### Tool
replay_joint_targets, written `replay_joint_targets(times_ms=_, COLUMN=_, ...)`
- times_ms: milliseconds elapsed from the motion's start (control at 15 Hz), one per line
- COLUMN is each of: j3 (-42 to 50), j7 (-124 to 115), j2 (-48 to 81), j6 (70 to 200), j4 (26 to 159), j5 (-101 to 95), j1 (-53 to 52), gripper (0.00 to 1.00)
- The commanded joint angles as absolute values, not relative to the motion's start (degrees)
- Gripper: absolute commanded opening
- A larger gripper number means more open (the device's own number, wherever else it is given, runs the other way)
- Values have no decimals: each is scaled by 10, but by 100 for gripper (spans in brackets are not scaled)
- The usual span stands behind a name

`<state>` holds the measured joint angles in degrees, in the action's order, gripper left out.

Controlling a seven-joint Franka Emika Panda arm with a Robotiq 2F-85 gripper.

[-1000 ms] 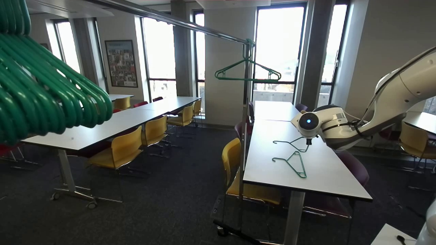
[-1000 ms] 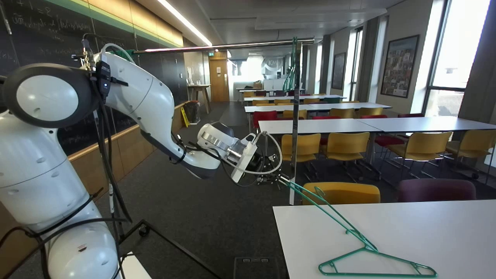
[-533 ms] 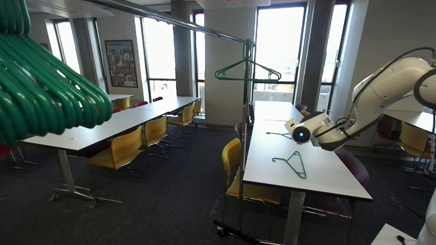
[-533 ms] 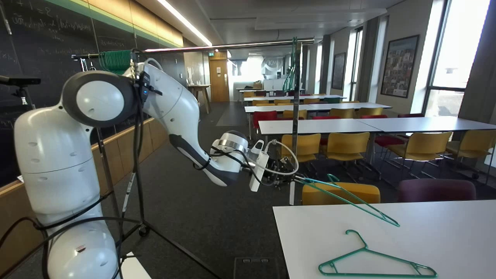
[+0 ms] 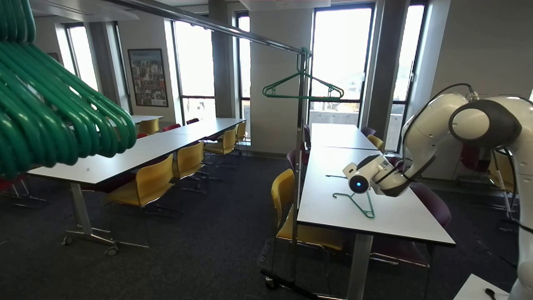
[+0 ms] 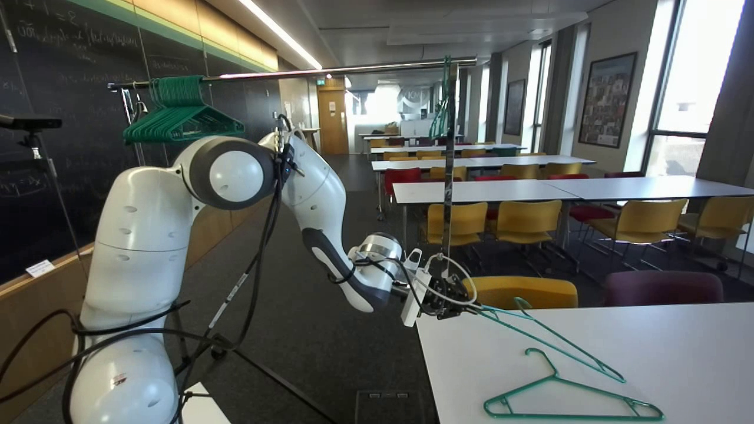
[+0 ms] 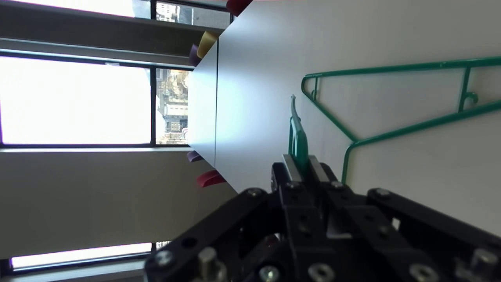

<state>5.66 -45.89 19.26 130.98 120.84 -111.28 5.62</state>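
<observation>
Clasping a green hanger (image 7: pixel 300 147) by one corner, the gripper (image 7: pixel 303 167) is clamped on the plastic, its fingers (image 7: pixel 292 167) on either side. The hanger reaches out from there over a white table (image 6: pixel 695 341) in an exterior view. A loose hanger (image 6: pixel 555 377) lies flat on the same table near it, while a bunch of hangers (image 6: pixel 171 121) hangs from a metal rail (image 6: pixel 353 69) in front of a chalkboard (image 6: pixel 47 59).
</observation>
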Motion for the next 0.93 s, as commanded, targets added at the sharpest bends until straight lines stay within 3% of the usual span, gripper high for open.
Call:
replay_joint_targets(times_ms=0, j3=45, j7=-474, j2=211, j6=1305, j4=1198, j5=-1134, j1=72, gripper=2)
replay_joint_targets(times_ms=867, j3=39, j7=-487, j2=291, j6=1300, j4=1172, j5=-1195, j1=90, gripper=2)
